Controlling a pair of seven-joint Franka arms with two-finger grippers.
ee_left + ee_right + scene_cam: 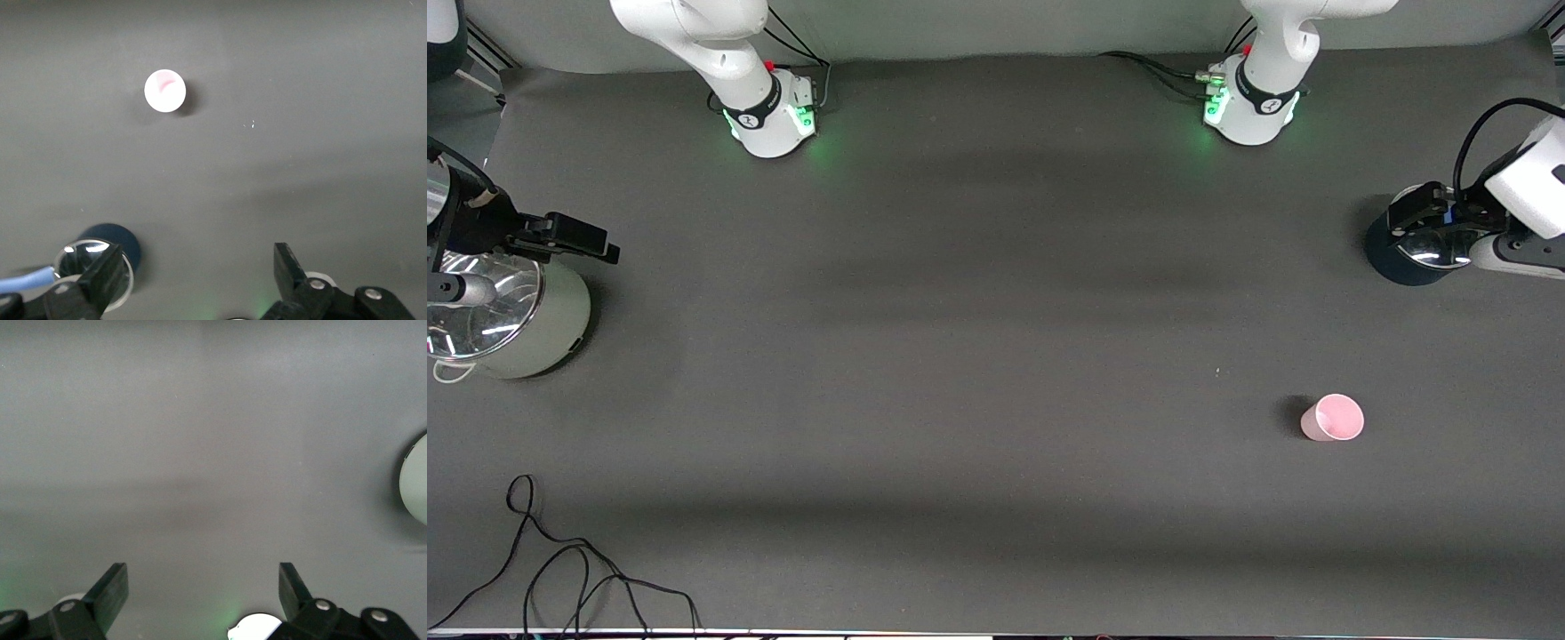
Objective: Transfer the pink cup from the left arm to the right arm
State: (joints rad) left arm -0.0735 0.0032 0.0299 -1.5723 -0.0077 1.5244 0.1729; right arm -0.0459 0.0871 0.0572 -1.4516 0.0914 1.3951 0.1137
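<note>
Pink cup (1332,418) was seen upright on the table, nearer the front camera than the dark blue pot (1405,258). Left gripper (193,280), spread wide over that pot, was best centred above the rim before descent. Right gripper (203,593), also spread wide, waited.

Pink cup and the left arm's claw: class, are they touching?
Apart. The front view shows the pink cup alone on the table, with bare mat between it and the open left claw, which is over the dark pot.
</note>
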